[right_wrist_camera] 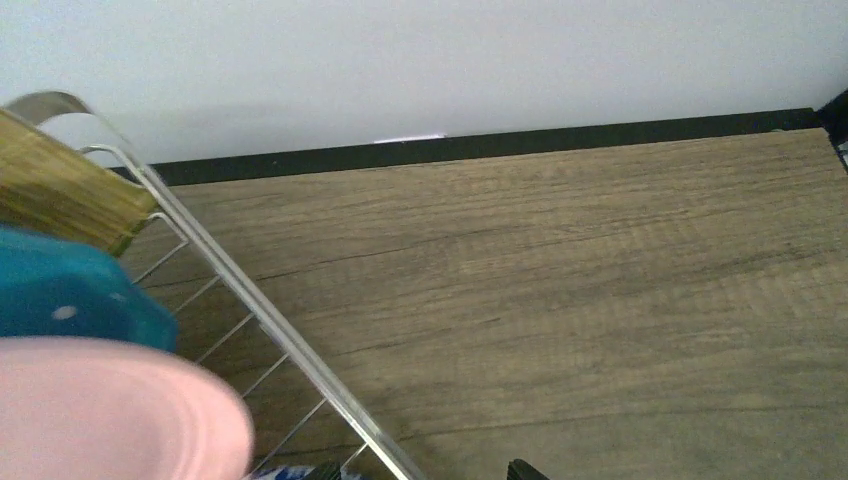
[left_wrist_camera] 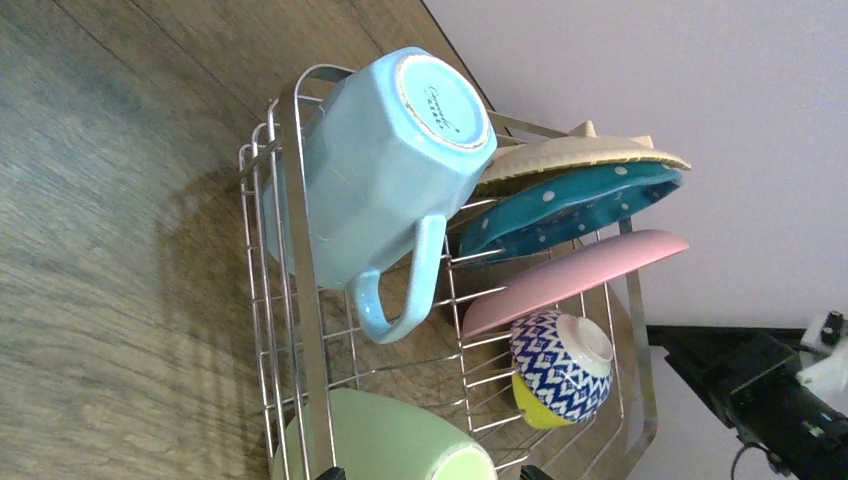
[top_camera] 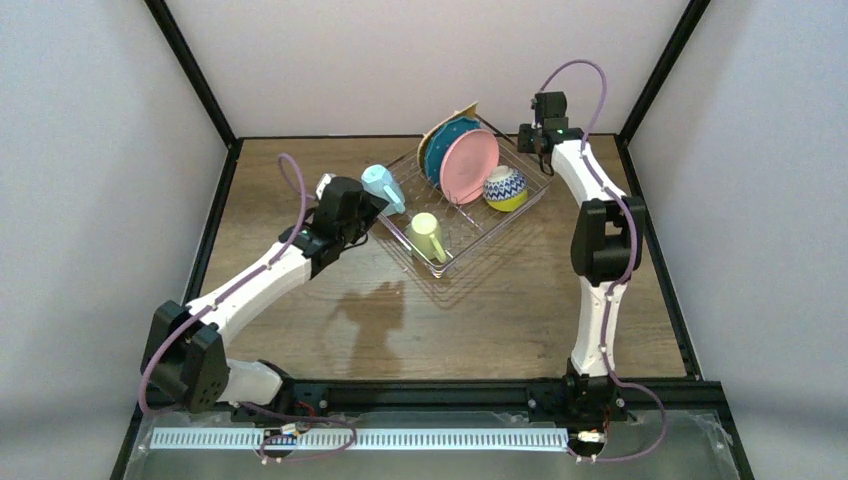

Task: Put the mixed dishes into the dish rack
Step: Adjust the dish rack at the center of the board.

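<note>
wire-grid dish rack [left_wrist_camera: 312, 330], faceted glossy light-blue mug [left_wrist_camera: 385, 165] upturned, left gripper [top_camera: 376, 208] and right gripper [top_camera: 541, 158] spread wide

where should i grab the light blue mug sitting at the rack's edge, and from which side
Probably pinch across the faceted body of the light blue mug, near its upturned base, coming in from outside the rack. It leans against the rim with its handle pointing toward the green mug, and on the plates' side room is tight.
</note>
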Controlling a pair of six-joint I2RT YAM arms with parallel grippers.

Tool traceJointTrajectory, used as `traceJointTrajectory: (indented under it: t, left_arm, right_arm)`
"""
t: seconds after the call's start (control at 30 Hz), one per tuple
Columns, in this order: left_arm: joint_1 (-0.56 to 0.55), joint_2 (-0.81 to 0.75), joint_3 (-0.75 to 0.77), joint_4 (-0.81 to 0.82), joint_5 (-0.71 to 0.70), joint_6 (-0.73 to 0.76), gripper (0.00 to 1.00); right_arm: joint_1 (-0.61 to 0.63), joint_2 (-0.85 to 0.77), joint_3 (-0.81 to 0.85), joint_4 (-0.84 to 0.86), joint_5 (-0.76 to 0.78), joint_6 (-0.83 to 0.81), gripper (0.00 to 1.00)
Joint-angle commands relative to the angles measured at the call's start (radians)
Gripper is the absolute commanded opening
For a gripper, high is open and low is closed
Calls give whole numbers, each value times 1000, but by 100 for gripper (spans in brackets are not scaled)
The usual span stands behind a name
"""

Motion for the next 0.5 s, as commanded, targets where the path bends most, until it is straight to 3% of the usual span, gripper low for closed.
traceJointTrajectory:
  t: [0.0, 0.47]
  left_arm:
    - [20, 41, -9, 81, 42, 20, 100]
    - [40, 89, -9, 77, 53, -4, 100]
  right_arm:
    - [-20, 85, 94, -8, -29, -30, 95]
    - [-38, 264, 238, -51, -99, -14, 94]
